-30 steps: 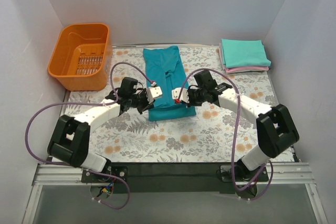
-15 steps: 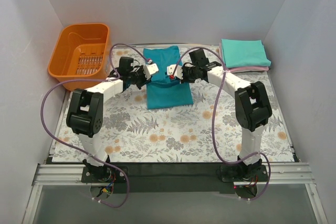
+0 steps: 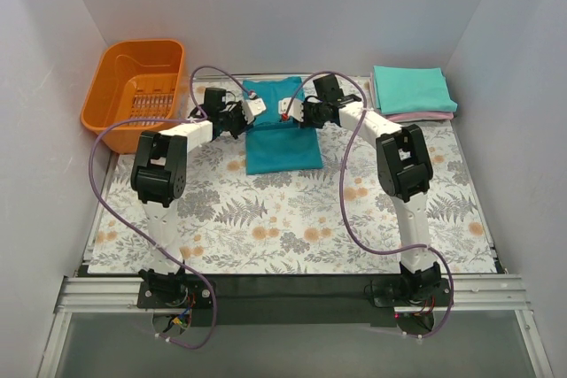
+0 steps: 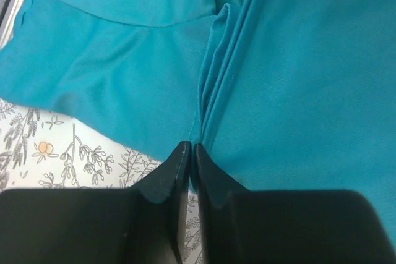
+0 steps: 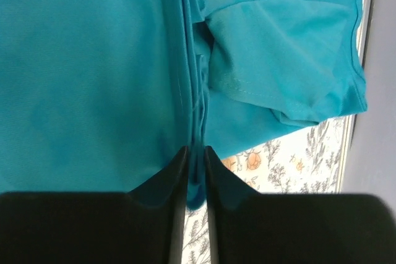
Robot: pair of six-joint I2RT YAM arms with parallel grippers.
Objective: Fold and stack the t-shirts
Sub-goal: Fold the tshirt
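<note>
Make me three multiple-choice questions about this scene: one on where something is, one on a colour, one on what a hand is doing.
1. Where does the basket sit?
A. far left corner
B. far right corner
C. near edge, middle

2. What colour is the shirt under the mint shirt?
A. white
B. pink
C. orange

3. The left hand is:
A. open in the air
B. shut on nothing
C. shut on the blue shirt

Answers:
1 A, it stands far left in the top view.
2 B, the pink shirt shows its edge beneath the mint one.
3 C, the wrist view shows it pinching a blue fold.
</note>
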